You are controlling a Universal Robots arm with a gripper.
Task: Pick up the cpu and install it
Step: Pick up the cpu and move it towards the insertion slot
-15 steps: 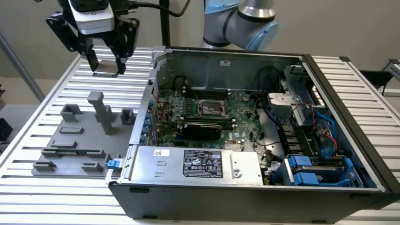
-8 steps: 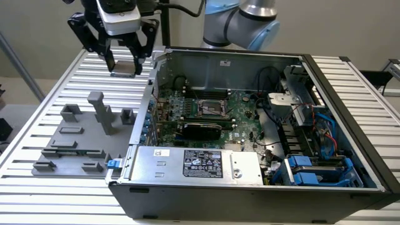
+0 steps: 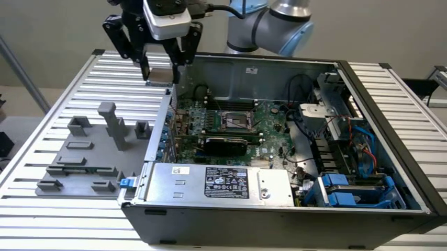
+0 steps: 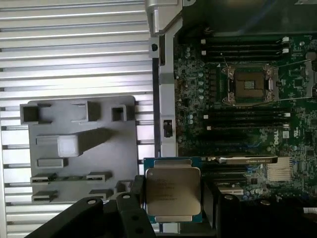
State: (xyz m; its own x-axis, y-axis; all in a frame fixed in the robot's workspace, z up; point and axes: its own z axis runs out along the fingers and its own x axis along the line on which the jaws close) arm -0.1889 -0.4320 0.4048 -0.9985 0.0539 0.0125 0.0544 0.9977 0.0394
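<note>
In the exterior view, the claw (image 3: 162,70) hangs over the far corner of the open computer case (image 3: 279,225) on the exterior view's left, closed on the cpu (image 3: 160,76), which sits flat between its dark fingers, lifted above the slatted counter (image 3: 63,219). The grey fixture plate (image 3: 84,157) with its upright blocks lies on the counter beside the case, on the exterior view's left. Inside the case, the motherboard's socket (image 3: 234,121) sits well apart from the claw, with nothing in its metal frame, and the power supply (image 3: 223,183) lies along the near wall. In the wrist view, the cpu (image 4: 173,193) shows its silver-beige top plate (the printed lettering is too small to read), gripped on two opposite sides by the claw (image 4: 174,201). It hangs over the case's edge, between the grey fixture plate (image 4: 84,144) and the motherboard (image 4: 237,129). The socket (image 4: 249,83) lies open further across the board.
</note>
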